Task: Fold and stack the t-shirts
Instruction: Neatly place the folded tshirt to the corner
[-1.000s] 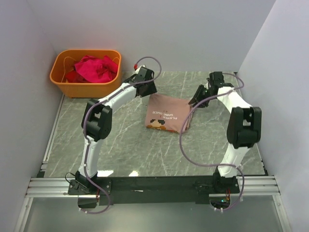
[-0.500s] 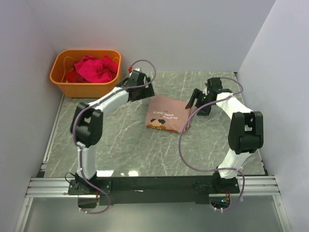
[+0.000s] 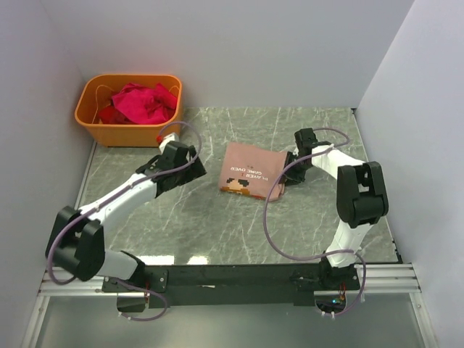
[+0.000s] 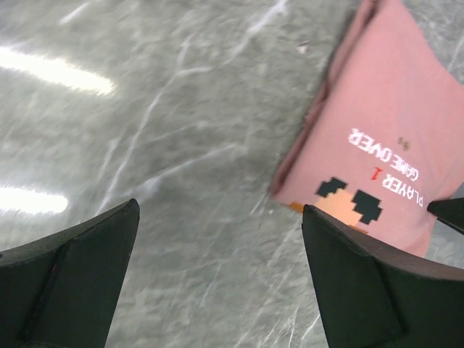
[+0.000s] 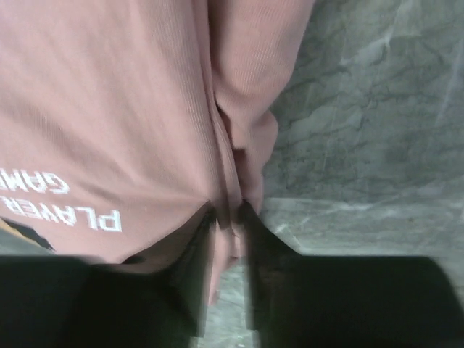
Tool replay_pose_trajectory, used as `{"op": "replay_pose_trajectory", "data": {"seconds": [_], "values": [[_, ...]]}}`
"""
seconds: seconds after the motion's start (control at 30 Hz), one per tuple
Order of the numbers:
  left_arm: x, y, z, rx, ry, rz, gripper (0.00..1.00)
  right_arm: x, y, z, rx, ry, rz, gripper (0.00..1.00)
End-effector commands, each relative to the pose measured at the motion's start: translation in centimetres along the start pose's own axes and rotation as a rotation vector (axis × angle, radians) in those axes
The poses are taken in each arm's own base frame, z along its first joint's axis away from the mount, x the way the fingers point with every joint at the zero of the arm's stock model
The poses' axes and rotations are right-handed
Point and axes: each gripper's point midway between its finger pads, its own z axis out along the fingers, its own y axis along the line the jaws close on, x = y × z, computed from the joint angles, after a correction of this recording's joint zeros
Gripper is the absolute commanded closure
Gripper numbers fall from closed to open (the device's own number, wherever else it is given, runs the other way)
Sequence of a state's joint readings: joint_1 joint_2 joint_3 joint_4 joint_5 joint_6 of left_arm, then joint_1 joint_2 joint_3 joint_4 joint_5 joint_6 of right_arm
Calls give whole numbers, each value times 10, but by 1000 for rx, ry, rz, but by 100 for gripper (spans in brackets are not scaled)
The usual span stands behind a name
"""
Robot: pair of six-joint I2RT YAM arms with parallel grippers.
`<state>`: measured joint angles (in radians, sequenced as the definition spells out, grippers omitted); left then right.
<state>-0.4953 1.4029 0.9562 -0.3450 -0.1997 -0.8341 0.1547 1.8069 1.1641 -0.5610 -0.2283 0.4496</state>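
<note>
The right tool (image 5: 227,217) is clenched on the pink shirt (image 5: 109,109): in the right wrist view its two dark fingers (image 5: 192,254) stand close together at the bottom of the frame with a fold of the shirt's edge pinched between them. In the top view this tool sits right of centre, at the shirt's right edge.

The left tool (image 4: 219,210) is released. Its fingers (image 4: 80,268) stand wide apart in the lower corners of the left wrist view, with only bare desk (image 3: 181,225) between them. It is left of centre in the top view, near the shirt's left side but apart from it.

The pink shirt lies folded into a rough rectangle in the middle of the top frame, flat on the grey marbled desk. Its pixel print and the words "PLAYER 1 GAME OVER" face up.

The magenta shirts (image 3: 141,101) lie crumpled in an orange tub (image 3: 90,119) at the upper left, well apart from the right tool.
</note>
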Motion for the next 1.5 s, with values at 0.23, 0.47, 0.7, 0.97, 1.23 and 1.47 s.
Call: {"op": "replay_pose_trajectory", "data": {"seconds": [0.23,0.47,0.7,0.97,1.23,1.47], "values": [[-9,30,-31,-80,-108,-100,1,-62,16,4,25,-111,-99,100],[-10,37,-31,-113,-125,-107,1,-117,31,9,28,-190,-126,100],[-13,44,-27,-174,-124,-87,1,-173,0,19,177,-218,-103,100],[-23,33,-29,-151,-142,-85,0,-260,-88,-19,333,-398,41,100],[-33,30,-27,-187,-149,-90,1,-320,-161,-39,329,-562,218,100],[-40,25,-28,-190,-157,-93,1,-349,-189,-64,244,-670,307,100]]}}
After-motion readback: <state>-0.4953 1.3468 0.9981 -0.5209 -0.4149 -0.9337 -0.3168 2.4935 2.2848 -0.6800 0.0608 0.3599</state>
